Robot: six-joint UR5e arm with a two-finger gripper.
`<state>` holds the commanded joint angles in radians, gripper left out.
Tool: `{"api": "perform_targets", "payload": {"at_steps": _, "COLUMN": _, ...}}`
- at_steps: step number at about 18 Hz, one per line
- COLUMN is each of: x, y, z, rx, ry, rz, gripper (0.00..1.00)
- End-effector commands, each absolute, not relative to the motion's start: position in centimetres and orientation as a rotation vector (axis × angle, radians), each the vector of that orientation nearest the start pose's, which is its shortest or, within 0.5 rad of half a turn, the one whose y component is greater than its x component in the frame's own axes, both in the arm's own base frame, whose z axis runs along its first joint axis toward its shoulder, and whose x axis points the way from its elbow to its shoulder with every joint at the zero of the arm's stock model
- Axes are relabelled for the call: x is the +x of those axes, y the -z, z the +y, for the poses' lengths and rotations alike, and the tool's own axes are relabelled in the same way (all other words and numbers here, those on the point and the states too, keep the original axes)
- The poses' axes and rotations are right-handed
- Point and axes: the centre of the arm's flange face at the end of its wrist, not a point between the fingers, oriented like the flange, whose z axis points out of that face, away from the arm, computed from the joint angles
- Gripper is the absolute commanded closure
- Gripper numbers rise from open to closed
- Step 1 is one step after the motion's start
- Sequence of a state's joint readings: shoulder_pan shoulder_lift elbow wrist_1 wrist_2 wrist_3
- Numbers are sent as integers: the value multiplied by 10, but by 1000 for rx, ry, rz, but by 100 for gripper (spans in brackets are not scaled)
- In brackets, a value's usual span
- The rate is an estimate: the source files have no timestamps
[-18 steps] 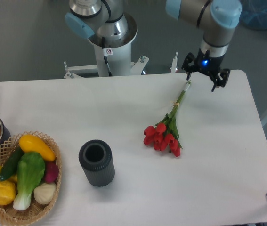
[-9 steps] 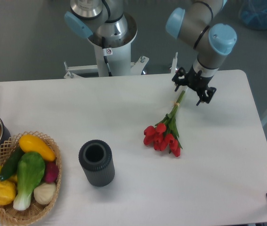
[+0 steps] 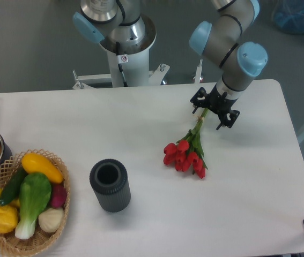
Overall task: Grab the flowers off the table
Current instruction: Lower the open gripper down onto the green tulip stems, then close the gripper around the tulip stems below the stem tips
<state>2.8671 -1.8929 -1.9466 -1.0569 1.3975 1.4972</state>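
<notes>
Now tool (image 3: 212, 113) open, straddling flowers (image 3: 186, 151).

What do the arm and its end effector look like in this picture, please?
The arm is built of grey metallic tube segments with light blue caps on its rounded joints. The end effector is black, with two short dark fingers under a compact black body. Its silver-grey base column carries a small red and white sticker.

white table (image 3: 141, 112), flowers (image 3: 186, 152), dark cylinder (image 3: 110, 186), wicker basket (image 3: 28, 238)
</notes>
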Motion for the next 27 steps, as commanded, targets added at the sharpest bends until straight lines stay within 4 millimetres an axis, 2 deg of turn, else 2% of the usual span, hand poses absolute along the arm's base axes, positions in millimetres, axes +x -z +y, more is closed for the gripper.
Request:
{"api": "perform_targets", "payload": {"at_steps": 5, "x": -452, "y": -183, "z": 291, "rx": -2978, "ry": 365, "rz": 291, "gripper": 0}}
{"api": "perform_targets", "payload": {"at_steps": 8, "x": -454, "y": -184, "z": 296, "rx": -2980, "ry": 357, "rz": 306, "gripper": 0}}
{"api": "perform_targets", "payload": {"at_steps": 16, "x": -458, "y": -189, "z": 296, "rx": -2988, "ry": 342, "rz": 302, "gripper": 41}}
{"api": "perform_targets", "payload": {"at_steps": 19, "x": -458, "y": -189, "z": 295, "rx": -2987, "ry": 346, "rz": 307, "gripper": 42}}
{"api": "perform_targets", "payload": {"at_steps": 21, "x": -457, "y": -189, "z": 295, "rx": -2989, "ry": 347, "rz": 300, "gripper": 58}}
{"api": "perform_targets", "payload": {"at_steps": 27, "x": -457, "y": -189, "z": 295, "rx": -2989, "ry": 349, "rz": 300, "gripper": 63}}
